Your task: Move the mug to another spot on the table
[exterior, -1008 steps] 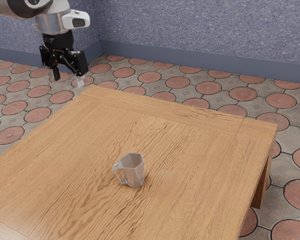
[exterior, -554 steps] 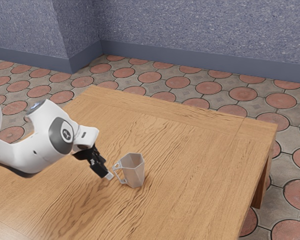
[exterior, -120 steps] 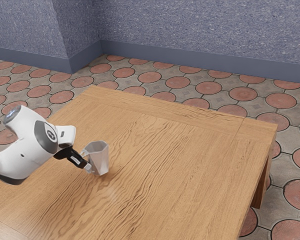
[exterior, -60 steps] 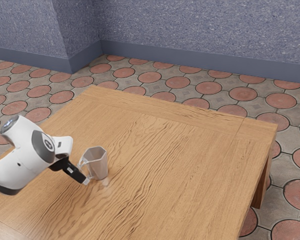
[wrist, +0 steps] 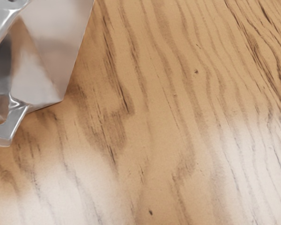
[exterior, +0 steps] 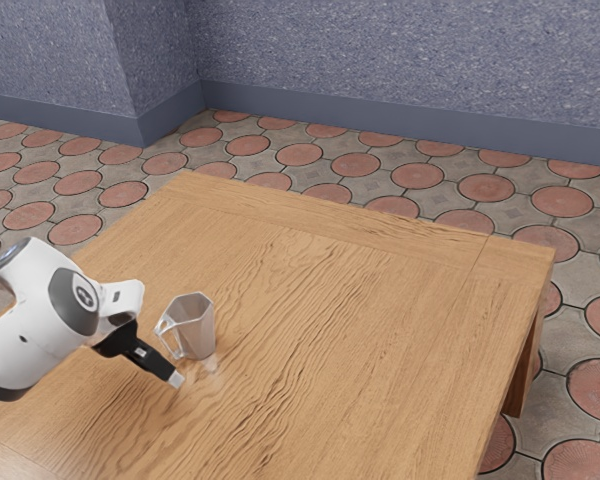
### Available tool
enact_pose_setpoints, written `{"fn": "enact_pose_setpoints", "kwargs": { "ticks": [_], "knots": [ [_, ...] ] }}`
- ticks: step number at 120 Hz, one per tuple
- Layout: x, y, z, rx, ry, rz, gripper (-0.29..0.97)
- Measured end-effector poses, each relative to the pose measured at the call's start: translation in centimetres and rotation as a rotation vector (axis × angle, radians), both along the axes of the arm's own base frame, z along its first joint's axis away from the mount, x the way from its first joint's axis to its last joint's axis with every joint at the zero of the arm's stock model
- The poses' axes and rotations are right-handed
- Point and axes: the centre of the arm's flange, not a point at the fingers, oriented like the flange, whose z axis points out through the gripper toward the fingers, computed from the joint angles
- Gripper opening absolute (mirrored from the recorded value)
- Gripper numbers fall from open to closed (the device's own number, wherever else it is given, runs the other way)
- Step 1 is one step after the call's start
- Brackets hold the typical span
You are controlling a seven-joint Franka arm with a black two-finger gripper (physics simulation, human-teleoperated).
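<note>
The grey faceted mug (exterior: 192,325) stands upright on the wooden table (exterior: 360,300), a little left of its middle in the exterior view, with the handle turned toward the arm. My gripper (exterior: 168,376) hovers low over the wood just in front of and below the handle. It is open, holds nothing and does not touch the mug. In the wrist view the mug (wrist: 42,51) and its handle sit close beside my hand, resting on the wood grain.
The table's surface stretches wide toward the exterior view's right and far side. Its front-left edge (exterior: 20,440) is close to my arm. Tiled floor and a blue-grey wall surround the table.
Over the last second the mug stayed still on the table. My gripper has slid back and down, away from the handle. Earlier the mug stood nearer the table's middle.
</note>
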Motion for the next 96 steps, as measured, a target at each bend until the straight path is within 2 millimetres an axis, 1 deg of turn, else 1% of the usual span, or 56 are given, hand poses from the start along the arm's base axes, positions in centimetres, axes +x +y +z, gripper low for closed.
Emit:
{"fn": "enact_pose_setpoints", "kwargs": {
  "ticks": [4, 10, 17, 23, 33, 37, 42, 51, 62, 70, 74, 81, 86, 90, 96],
  "knots": [
    [0.1, -1.0, 0.2, -0.013, 0.007, -0.019, 0.68],
    [0.4, -3.0, 0.9, -0.028, 0.007, -0.058, 0.68],
    [0.8, -5.6, 1.9, -0.044, 0.006, -0.107, 0.68],
    [1.3, -8.3, 2.8, -0.053, 0.004, -0.152, 0.68],
    [1.8, -11.9, 4.3, -0.046, 0.006, -0.220, 0.68],
    [2.8, -13.1, 5.7, -0.025, -0.001, -0.264, 0.68],
    [4.3, -14.4, 8.1, 0.013, -0.014, -0.325, 0.68],
    [6.8, -15.7, 12.1, 0.082, -0.013, -0.397, 0.68],
    [9.4, -15.5, 16.1, 0.161, 0.019, -0.423, 0.68],
    [11.1, -14.0, 19.2, 0.216, 0.046, -0.403, 0.68],
    [12.1, -12.6, 21.2, 0.238, 0.052, -0.379, 0.68],
    [14.1, -9.4, 25.0, 0.264, 0.052, -0.320, 0.68],
    [15.4, -7.5, 28.0, 0.285, 0.045, -0.284, 0.68],
    [16.0, -6.3, 30.1, 0.303, 0.040, -0.259, 0.68],
    [16.3, -5.0, 32.7, 0.324, 0.043, -0.226, 0.68]
  ]
}}
